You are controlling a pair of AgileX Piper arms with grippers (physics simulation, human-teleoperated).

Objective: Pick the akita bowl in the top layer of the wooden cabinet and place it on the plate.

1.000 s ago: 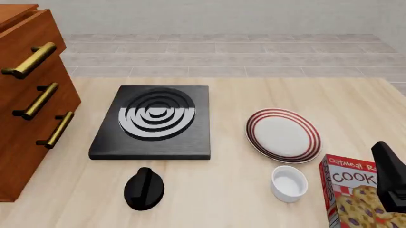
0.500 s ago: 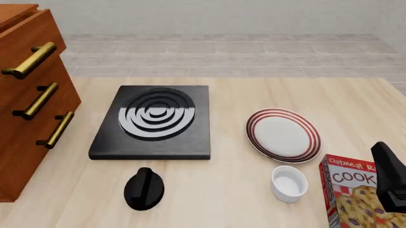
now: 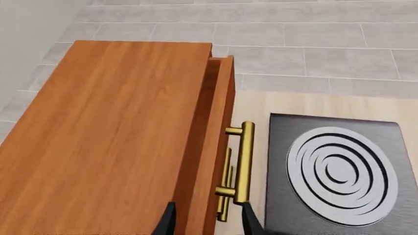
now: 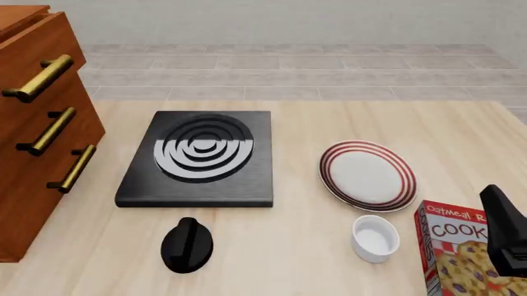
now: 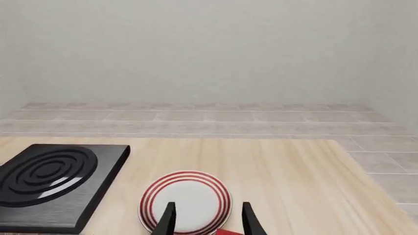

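The wooden cabinet [image 4: 37, 142] stands at the table's left, reddish-brown with three brass handles. Its top layer [image 3: 219, 147] is pulled out a crack, showing a dark gap; the akita bowl is hidden. In the left wrist view my left gripper [image 3: 207, 225] hovers open above the top drawer's front, one fingertip on each side of the front board and the brass handle [image 3: 243, 161]. The plate [image 4: 367, 175], white with red rings, lies right of centre. My right gripper [image 5: 207, 223] is open and empty, just on the near side of the plate [image 5: 186, 200]. The right arm [image 4: 504, 237] shows at the front view's right edge.
A black stove burner [image 4: 200, 157] lies in the table's middle. In front of it sits a black knob-like object [image 4: 187, 245]. A white ramekin [image 4: 374, 238] and a cookie box [image 4: 465, 256] stand near the front right, under my right arm.
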